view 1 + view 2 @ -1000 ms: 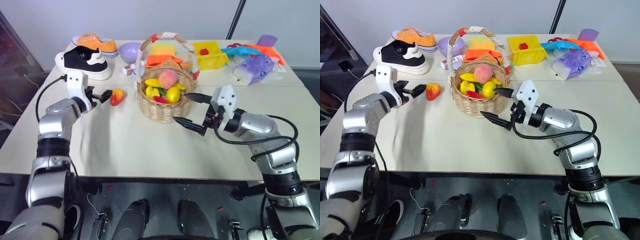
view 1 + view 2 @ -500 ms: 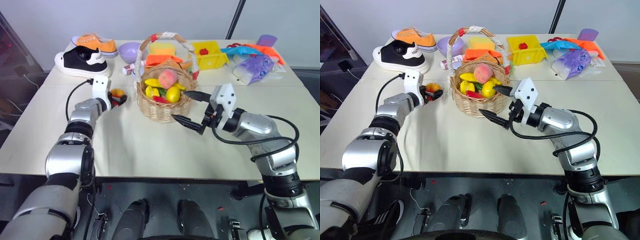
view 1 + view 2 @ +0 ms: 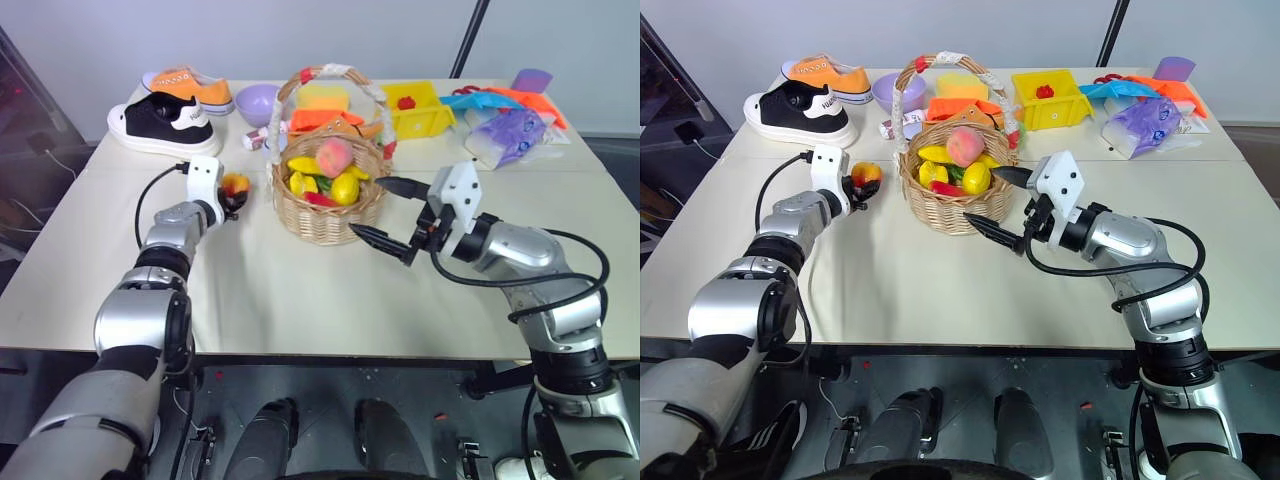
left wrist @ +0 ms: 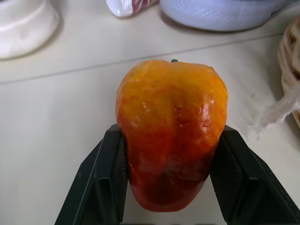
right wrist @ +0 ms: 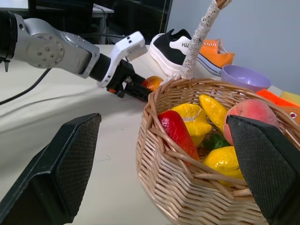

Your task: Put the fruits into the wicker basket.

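Left gripper [image 4: 171, 187] was clamped on the red-orange fruit [image 4: 171, 131] at table level, just beside the wicker basket [image 3: 330, 215], where the peach [image 3: 335, 155] already lay. Your right gripper [image 3: 392, 215] stood wide open by the basket's other side. You needed to lift clear of the rim and handle before releasing.

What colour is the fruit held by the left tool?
Red-orange, turning yellow-orange at one end; the fruit shows best in the left wrist view.
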